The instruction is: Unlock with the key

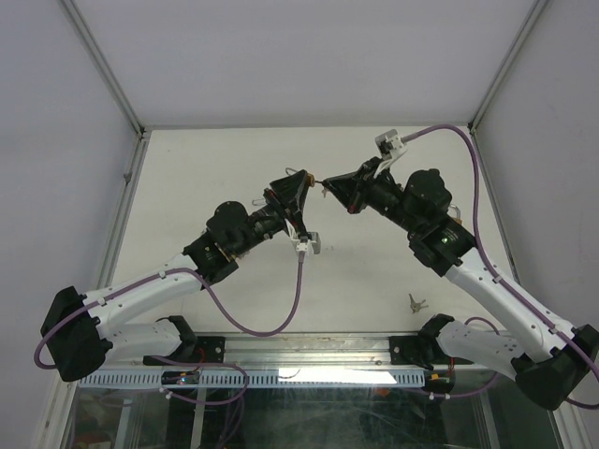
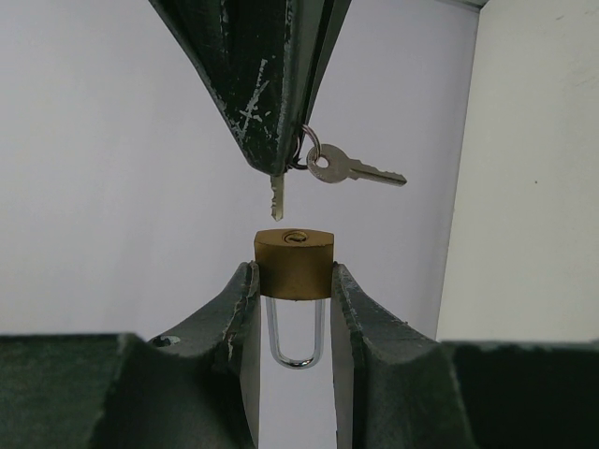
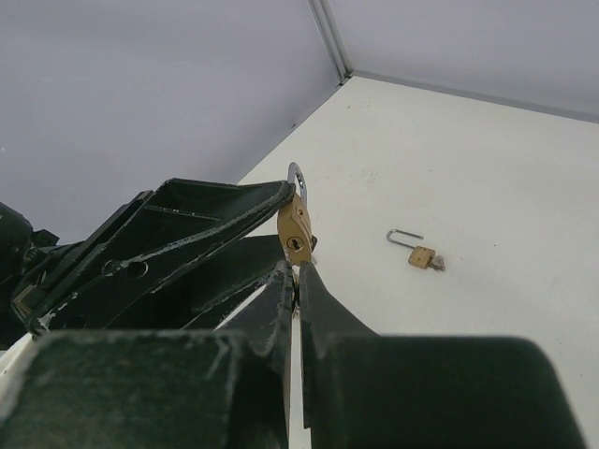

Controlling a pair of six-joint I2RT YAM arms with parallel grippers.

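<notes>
My left gripper (image 2: 293,273) is shut on a small brass padlock (image 2: 293,265), keyhole end pointing away from it and closed steel shackle (image 2: 296,341) hanging back between the fingers. My right gripper (image 3: 298,271) is shut on a silver key (image 2: 277,198). The key's blade tip hangs just short of the keyhole, slightly to its left, not inserted. A second key (image 2: 351,168) dangles on the ring beside it. In the top view both grippers (image 1: 301,190) (image 1: 335,185) meet above the table's middle. The right wrist view shows the padlock (image 3: 295,229) just beyond my fingertips; the key is mostly hidden there.
Another brass padlock (image 3: 418,254) with an open shackle lies on the white table behind. A loose pair of keys (image 1: 416,302) lies near the right arm's base. Grey walls (image 1: 281,56) enclose the table on three sides.
</notes>
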